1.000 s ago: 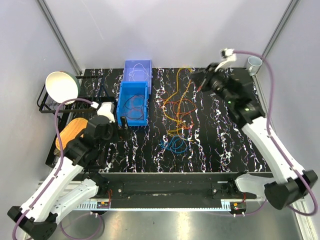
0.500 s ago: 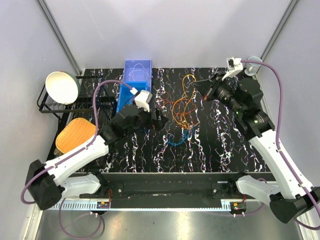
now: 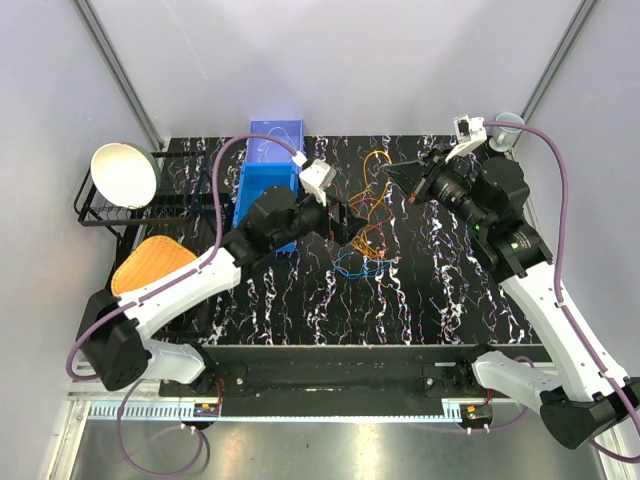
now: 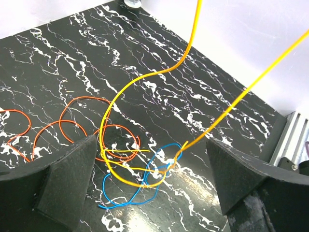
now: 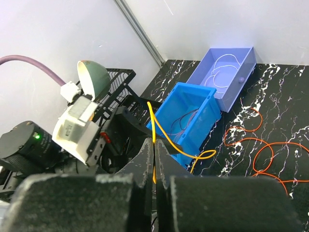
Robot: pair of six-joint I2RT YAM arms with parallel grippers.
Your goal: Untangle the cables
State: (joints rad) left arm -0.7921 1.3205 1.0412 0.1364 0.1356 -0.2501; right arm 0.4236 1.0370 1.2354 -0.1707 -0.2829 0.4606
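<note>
Two arms stand at the near edge of the black marbled table (image 3: 450, 290), one on each side. On the near left, on the table, lies one flat orange woven piece (image 3: 150, 262).

The left gripper (image 3: 352, 225) reaches to the middle of the table and hangs well above the cables (image 3: 362, 235). Its two fingers (image 4: 63, 179) are spread wide, one on each side of the heap, and they hold nothing.

The cables lie in one loose heap near the centre of the table. I can tell three colours there: one blue cable (image 4: 120, 202) at the near end, one orange-red cable (image 4: 87, 98) in open loops beside it, and one yellow cable (image 4: 247, 88). How many wires there are in all I cannot tell. The heap is longer from near to far than from left to right. Two yellow strands rise out of it and go up slantwise to the far right.

The right gripper (image 5: 154, 152) is above the far right part of the heap, clenched on the yellow cable, which passes between its closed fingers.

Farther left are two bins, touching end to end: one blue bin (image 5: 205, 123) with thin dark wires inside, and behind it one lavender bin (image 5: 236, 94) with pale wires. At the far left one white bowl (image 3: 125, 172) leans on one black rack (image 3: 95, 212). One pale cup (image 3: 508, 122) stands at the far right corner.
</note>
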